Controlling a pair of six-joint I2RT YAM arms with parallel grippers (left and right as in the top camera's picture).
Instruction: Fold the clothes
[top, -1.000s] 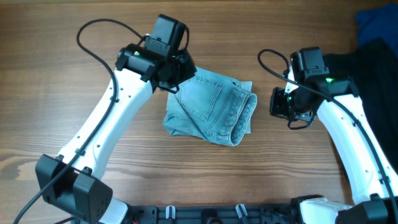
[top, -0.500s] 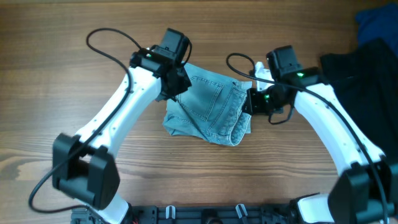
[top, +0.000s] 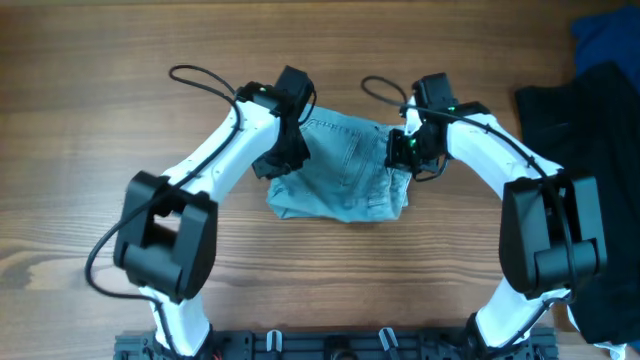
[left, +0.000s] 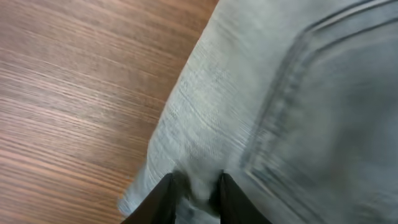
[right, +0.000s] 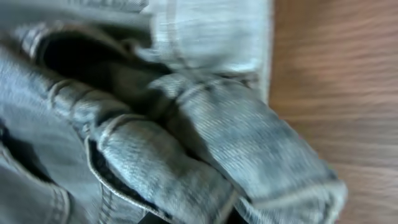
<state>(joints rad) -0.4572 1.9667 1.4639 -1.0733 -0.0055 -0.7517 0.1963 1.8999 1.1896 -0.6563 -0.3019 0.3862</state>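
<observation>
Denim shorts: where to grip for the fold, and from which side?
Probably best: take the denim shorts by the thick bunched fold, coming from the robot's right. It stands proud of the table, while the left edge lies thin and flat.

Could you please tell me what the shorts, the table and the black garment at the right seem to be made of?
The shorts: faded light blue denim, going by the twill weave and stitched seams. The table: wood or wood-look laminate, matte, with visible grain. The black garment: soft dark fabric, kind unclear; no weave shows.
</observation>
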